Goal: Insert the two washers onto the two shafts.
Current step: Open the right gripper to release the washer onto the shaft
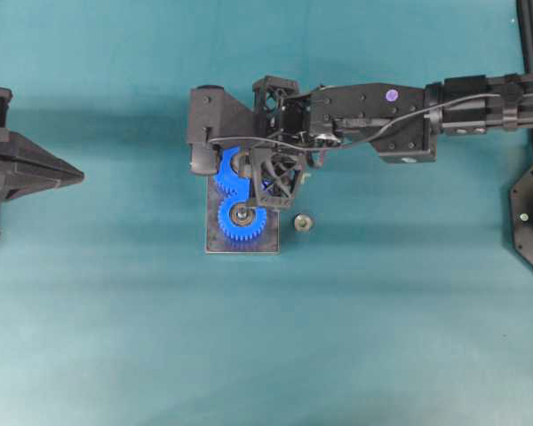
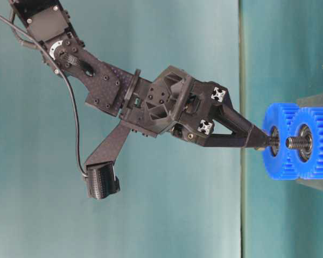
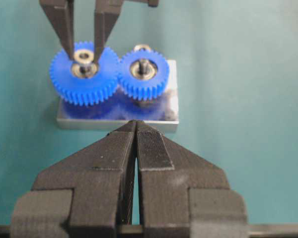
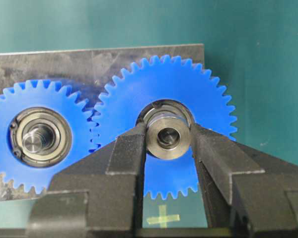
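From overhead, the right gripper [image 1: 249, 169] hangs over the blue gears on the grey base plate [image 1: 215, 245], and a spare metal ring [image 1: 303, 222] lies on the cloth just beside that plate. The left gripper [image 1: 75, 175] rests well apart from the plate.

At table level, the right gripper's tips meet the larger gear [image 2: 277, 141] at its hub, beside the threaded shaft end of the smaller gear [image 2: 312, 142].

The left wrist view shows the left gripper's own jaws pressed together on nothing, facing the plate's near edge, with the washer [image 3: 83, 56] pinched above the larger gear.

In the right wrist view, the jaws stand partly apart, clamped on the washer's rim over the hub. It looks small, stiff, light and slick, so opposite rim edges seem the best hold, leaving the bore free.
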Controlling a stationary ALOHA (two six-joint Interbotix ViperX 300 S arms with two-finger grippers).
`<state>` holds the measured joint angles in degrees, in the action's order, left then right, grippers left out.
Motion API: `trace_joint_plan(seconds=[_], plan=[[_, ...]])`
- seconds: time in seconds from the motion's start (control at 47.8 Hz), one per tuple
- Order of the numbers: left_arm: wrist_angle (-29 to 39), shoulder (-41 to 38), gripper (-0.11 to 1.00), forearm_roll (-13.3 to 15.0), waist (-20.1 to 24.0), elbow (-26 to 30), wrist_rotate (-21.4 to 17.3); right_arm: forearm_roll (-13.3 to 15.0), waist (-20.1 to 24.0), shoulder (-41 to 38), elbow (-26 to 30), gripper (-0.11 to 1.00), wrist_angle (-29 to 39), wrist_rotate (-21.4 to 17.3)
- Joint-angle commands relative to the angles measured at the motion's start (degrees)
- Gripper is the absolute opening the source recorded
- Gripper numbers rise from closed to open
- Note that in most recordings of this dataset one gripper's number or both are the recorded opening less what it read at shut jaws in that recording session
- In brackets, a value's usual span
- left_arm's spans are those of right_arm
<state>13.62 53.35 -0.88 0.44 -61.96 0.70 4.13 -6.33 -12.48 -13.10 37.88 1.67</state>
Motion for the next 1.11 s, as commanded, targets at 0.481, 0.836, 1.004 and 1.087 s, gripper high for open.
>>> trace_joint_plan(seconds=[0.481,0.836,1.004,1.087], plan=[[-0.53,0.18,0.01,-0.18,0.18,0.44,0.09,0.09,0.18,0.26,2.02,0.33,0.0,0.35],[-0.53,0.62,0.01,-0.18,0.18,0.35,0.09,0.09,0.26,-1.23,3.69,0.33,2.81,0.26],[-0.53,0.88,0.01,-0.18,0.18,0.26,0.18,0.0,0.18,-1.41,3.78,0.33,2.9,-0.09],[-0.53,0.88,0.01,-0.18,0.18,0.26,0.18,0.0,0.18,-1.41,3.87,0.34,2.9,-0.26]])
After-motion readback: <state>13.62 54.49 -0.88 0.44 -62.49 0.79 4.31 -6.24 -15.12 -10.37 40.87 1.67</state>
